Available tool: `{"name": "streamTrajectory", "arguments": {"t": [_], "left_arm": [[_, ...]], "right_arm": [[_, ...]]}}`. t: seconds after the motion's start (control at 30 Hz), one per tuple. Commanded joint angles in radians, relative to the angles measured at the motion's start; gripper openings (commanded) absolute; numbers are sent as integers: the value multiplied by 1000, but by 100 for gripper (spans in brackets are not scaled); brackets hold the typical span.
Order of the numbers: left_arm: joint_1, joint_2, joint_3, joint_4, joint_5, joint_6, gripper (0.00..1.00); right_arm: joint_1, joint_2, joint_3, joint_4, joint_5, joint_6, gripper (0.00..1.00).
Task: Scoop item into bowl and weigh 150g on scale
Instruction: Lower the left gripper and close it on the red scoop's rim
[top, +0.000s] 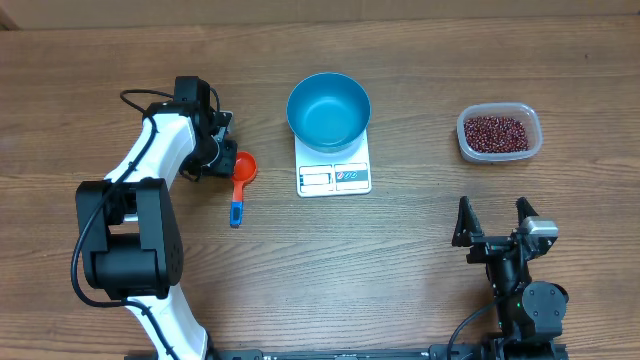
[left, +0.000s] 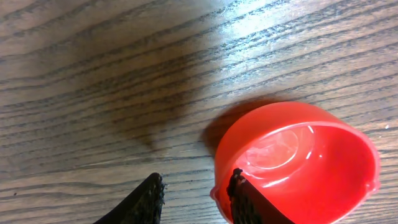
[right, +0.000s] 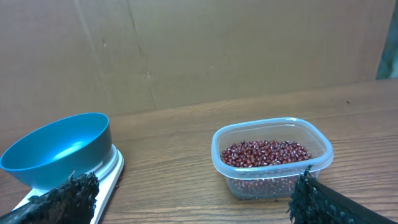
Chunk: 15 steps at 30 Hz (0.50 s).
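The left end effector (top: 225, 152) is low over the surface (top: 400, 270) with its jaws partly apart, straddling the rim of a red scoop (top: 243, 167). In the left wrist view one fingertip (left: 245, 200) sits just inside the red cup against its wall, and the other (left: 148, 200) is outside with a strip of wood showing between it and the cup, so the grip is not closed. The cup of the scoop (left: 298, 162) holds nothing. Its blue handle (top: 236, 206) points toward the robot's side.

The right end effector (top: 493, 222) hangs near the robot's edge of the surface with its jaws spread wide and nothing between them. It is well apart from every container.

Just to the right of the scoop, the blue bowl (top: 328, 112) stands on the rear part of the white scale (top: 334, 178), leaving the scale's front label panel uncovered. The bowl holds nothing.

The beans (top: 495, 131) lie in a clear plastic tub (top: 500, 156) to the far right, well apart from the scale. They fill its lower part and sit below the rim. From the right wrist view, the tub (right: 273, 183) and its beans (right: 264, 152) lie straight ahead, with the bowl (right: 59, 149) and scale (right: 111, 169) off to the left.

Bare wood stretches between the scale and the tub, and between both of them and the right end effector. A cardboard wall (right: 217, 50) closes the far edge.
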Motion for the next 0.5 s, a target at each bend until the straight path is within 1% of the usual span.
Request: {"name": "streamTrajectory", "arguments": {"t": [0.0,0.1,0.2,0.37,0.47], "left_arm": [[-4,15,20,3,11,8,38],[-4,15,20,3,18,8,53],[-4,15,20,4,18,4,62],[-4,15,20,4,18,4,70],[-4,22,19,6,18,4,72]], "right_arm": [[6,-10,-11,6,-1,-5,100],[6,-10,-11,6,-1,-5,100],[6,-10,-11,6,-1,-5,100],[6,-10,-11,6,-1,-5,100],[6,-10,-11,6,-1,-5,100]]}}
